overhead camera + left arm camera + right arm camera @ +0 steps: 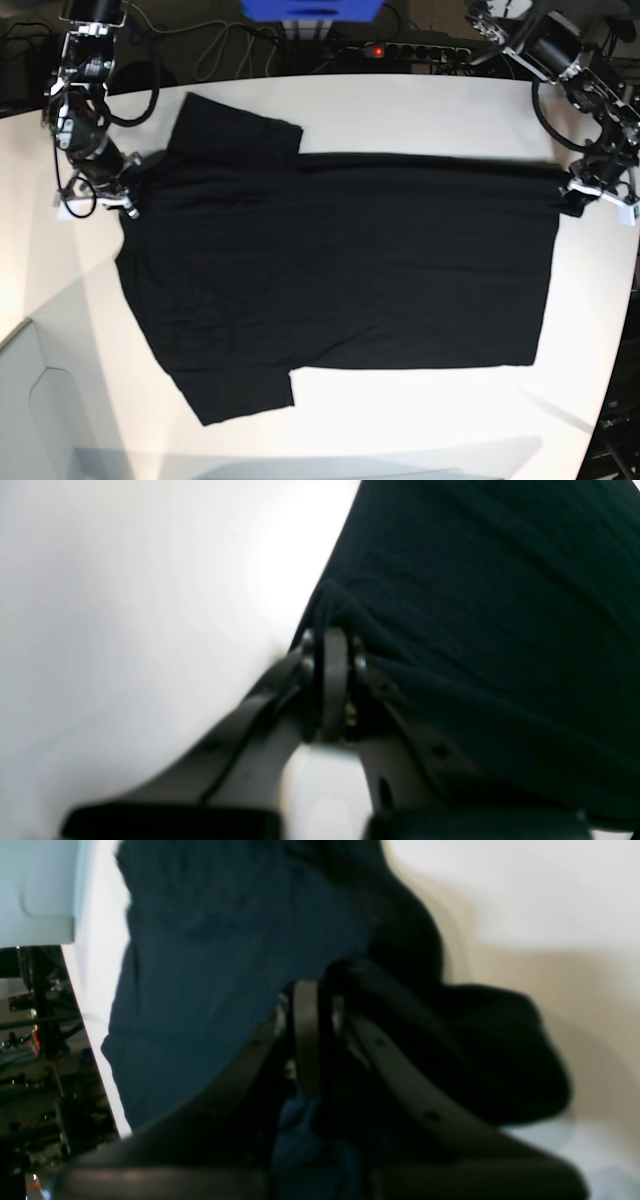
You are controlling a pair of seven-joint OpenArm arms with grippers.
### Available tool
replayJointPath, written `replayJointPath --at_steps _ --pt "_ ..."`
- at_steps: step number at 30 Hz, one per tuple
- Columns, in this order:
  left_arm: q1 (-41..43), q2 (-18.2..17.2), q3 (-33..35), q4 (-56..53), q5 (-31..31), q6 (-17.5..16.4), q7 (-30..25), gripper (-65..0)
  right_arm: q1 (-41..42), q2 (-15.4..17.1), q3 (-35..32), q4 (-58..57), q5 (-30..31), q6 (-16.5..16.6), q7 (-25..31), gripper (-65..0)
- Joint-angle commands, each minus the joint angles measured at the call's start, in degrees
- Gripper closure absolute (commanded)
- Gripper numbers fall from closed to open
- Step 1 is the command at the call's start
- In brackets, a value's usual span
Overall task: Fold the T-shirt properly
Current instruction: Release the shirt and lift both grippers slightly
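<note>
The table (420, 420) was the largest thing: one white, smooth, matte top with a curved far edge. No containers were seen on it.

One T-shirt (340, 280), plain black soft cloth with short sleeves, lay spread flat across the middle of the table, its long axis running side to side in the base view. Two sleeves were counted, both at the base view's left end: one toward the far edge, one toward the near edge. The hem end lay at the base view's right. The cloth showed faint shallow wrinkles; its far edge ran nearly straight between the two arms.

Two arms, one claw each. The left gripper (334, 645) was closed on a bunched fold of the T-shirt's edge, at the far corner of the hem end; cloth puckered up around the tips in the left wrist view. The right gripper (310, 995) was likewise closed on gathered cloth at the shoulder end, by the far sleeve, a dark lump of cloth bulging beside it in the blurred right wrist view.

One power strip (400, 47) with a red light lay behind the table.
</note>
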State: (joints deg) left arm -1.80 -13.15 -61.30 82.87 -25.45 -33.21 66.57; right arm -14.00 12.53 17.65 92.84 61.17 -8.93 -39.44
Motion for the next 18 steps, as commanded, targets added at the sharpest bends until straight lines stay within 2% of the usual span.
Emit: replayJointPath --at_steps 1,3,5,8,12,14,18 --pt "-0.53 -1.14 -0.11 0.95 -0.61 -0.06 -1.11 -1.1 0.33 0.87 0.42 0.92 0.50 0.36 0.72 -6.0" --pt "-0.53 -1.14 -0.11 0.95 -0.61 -0.06 -1.11 -3.9 0.33 0.78 0.42 0.92 0.50 0.36 0.72 -12.0" --pt "-0.53 -1.14 -0.11 0.95 -0.61 -0.06 -1.20 -10.5 0.33 0.78 0.42 0.92 0.50 0.36 0.72 -14.9" --pt "-0.44 -1.14 -0.37 0.95 -0.61 -0.06 -1.20 -22.4 0.33 0.78 0.42 0.92 0.59 0.36 0.63 -15.9" --pt "-0.44 -1.14 -0.46 0.95 -0.61 -0.06 -1.20 -33.4 0.33 0.87 0.50 1.10 0.77 0.36 0.36 -16.0" --pt "-0.44 -1.14 -0.46 0.95 -0.61 -0.06 -1.20 -36.1 0.33 0.78 0.77 1.10 0.86 0.36 -1.04 -16.0" --pt "-0.44 -1.14 -0.55 1.57 -0.88 -0.06 -1.20 -36.3 0.42 0.96 0.86 1.18 2.53 0.45 -1.75 -16.3"
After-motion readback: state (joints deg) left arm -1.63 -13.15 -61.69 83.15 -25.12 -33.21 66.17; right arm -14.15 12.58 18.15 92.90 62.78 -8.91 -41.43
